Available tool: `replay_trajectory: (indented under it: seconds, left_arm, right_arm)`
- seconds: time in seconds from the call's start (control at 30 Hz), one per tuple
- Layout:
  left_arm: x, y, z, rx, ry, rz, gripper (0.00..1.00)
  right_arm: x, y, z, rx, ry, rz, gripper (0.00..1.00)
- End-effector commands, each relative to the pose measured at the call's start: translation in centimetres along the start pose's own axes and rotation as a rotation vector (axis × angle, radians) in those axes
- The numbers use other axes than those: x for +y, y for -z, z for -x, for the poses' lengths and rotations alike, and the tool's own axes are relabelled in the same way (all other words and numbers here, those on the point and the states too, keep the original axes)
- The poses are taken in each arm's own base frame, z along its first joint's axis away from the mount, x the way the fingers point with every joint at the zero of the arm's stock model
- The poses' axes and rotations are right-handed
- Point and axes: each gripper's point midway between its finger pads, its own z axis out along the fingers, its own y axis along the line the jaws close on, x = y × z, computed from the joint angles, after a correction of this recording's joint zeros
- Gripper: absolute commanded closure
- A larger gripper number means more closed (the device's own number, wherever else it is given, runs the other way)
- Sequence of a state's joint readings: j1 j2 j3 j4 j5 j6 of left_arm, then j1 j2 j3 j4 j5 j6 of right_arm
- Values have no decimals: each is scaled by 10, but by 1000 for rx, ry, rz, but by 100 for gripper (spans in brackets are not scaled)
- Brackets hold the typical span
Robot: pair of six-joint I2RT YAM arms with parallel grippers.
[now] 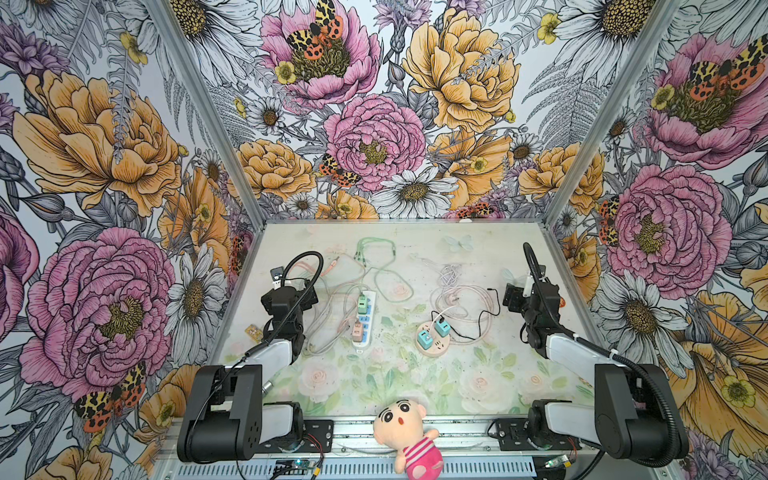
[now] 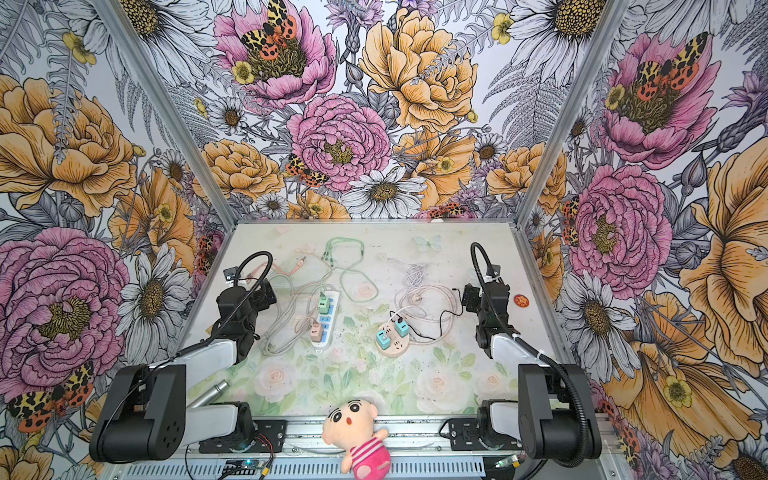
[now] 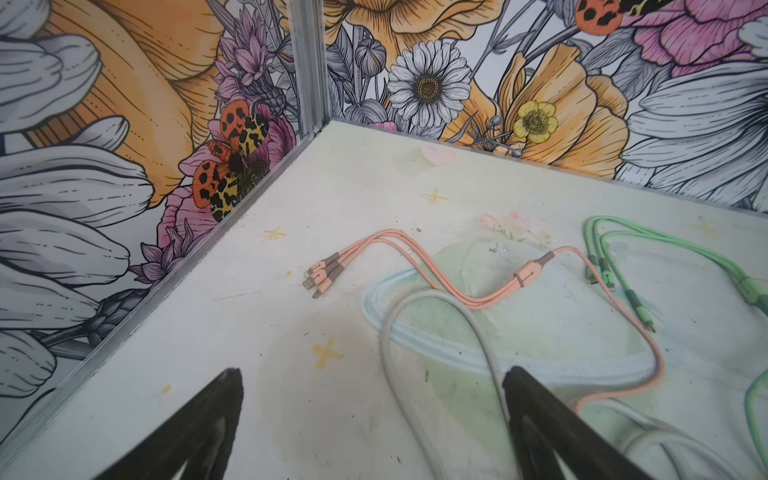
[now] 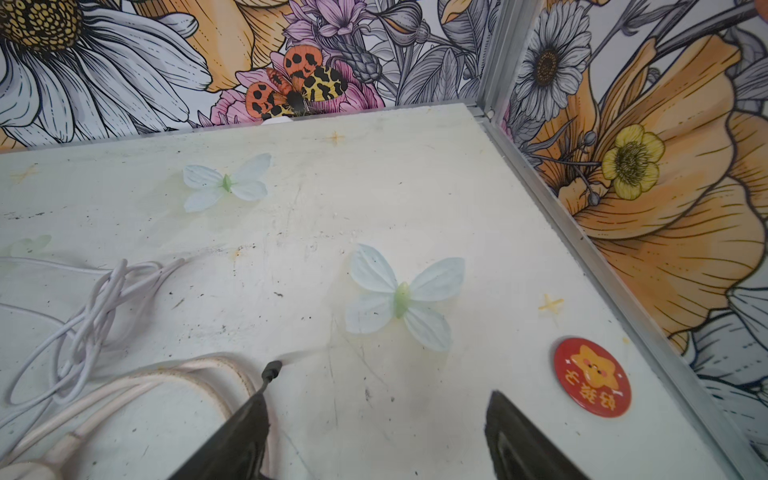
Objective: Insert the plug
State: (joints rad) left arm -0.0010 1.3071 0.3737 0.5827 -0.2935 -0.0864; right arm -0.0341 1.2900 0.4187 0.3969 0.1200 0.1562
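A white power strip (image 1: pixel 365 320) lies left of the table's middle with a green plug (image 1: pixel 363 305) and a pink plug (image 1: pixel 356 330) seated in it. A round pink socket (image 1: pixel 432 345) to its right holds two teal plugs (image 1: pixel 424 338). My left gripper (image 1: pixel 305 291) (image 3: pixel 372 372) hovers left of the strip, open and empty, over a white cable loop (image 3: pixel 390 340). At the right side my right gripper (image 1: pixel 509 297) (image 4: pixel 377 395) is open and empty too, with a black cable end (image 4: pixel 271 370) beside one fingertip.
Pink (image 3: pixel 415 257) and green (image 3: pixel 615 266) multi-head cables lie at the back. A tangled white cable (image 4: pixel 83 316) and a red badge (image 4: pixel 592 380) flank the right gripper. A plush doll (image 1: pixel 409 432) sits at the front edge. Flowered walls close three sides.
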Motion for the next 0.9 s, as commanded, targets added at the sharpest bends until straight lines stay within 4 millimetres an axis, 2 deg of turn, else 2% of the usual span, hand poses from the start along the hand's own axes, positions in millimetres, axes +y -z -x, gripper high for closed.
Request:
replay_trajectory:
  seconds: [0.0, 0.07, 0.23, 0.27, 0.3, 0.4, 0.6, 0.67, 0.87]
  left_arm:
    - [-9, -1, 26, -159, -1, -60, 1]
    - [-14, -4, 20, -163, -10, -84, 1]
    - [-24, -13, 1, -163, -30, -128, 1]
    - [-25, -11, 2, -174, -37, -133, 1]
    - [-25, -11, 1, -159, -39, -129, 1]
    - [-24, -14, 2, -164, -39, -117, 1]
    - [-33, -21, -1, -119, -70, -127, 1]
    - [-35, -20, -1, -118, -77, -132, 1]
    - [-35, -21, 0, -118, -76, -131, 1]
  right_arm:
    - [4, -4, 24, -98, -12, 20, 17]
    - [7, -7, 26, -105, -11, 37, 9]
    - [11, -10, 32, -142, 1, 58, 7]
    - [11, -10, 33, -153, 7, 57, 6]
    - [12, -9, 34, -165, 15, 62, 1]
    - [14, -4, 37, -210, 36, 77, 1]
    - [21, 2, 17, -336, 66, 131, 1]
    - [22, 7, 19, -359, 67, 137, 0]
    - [22, -18, 20, -247, 66, 121, 1]
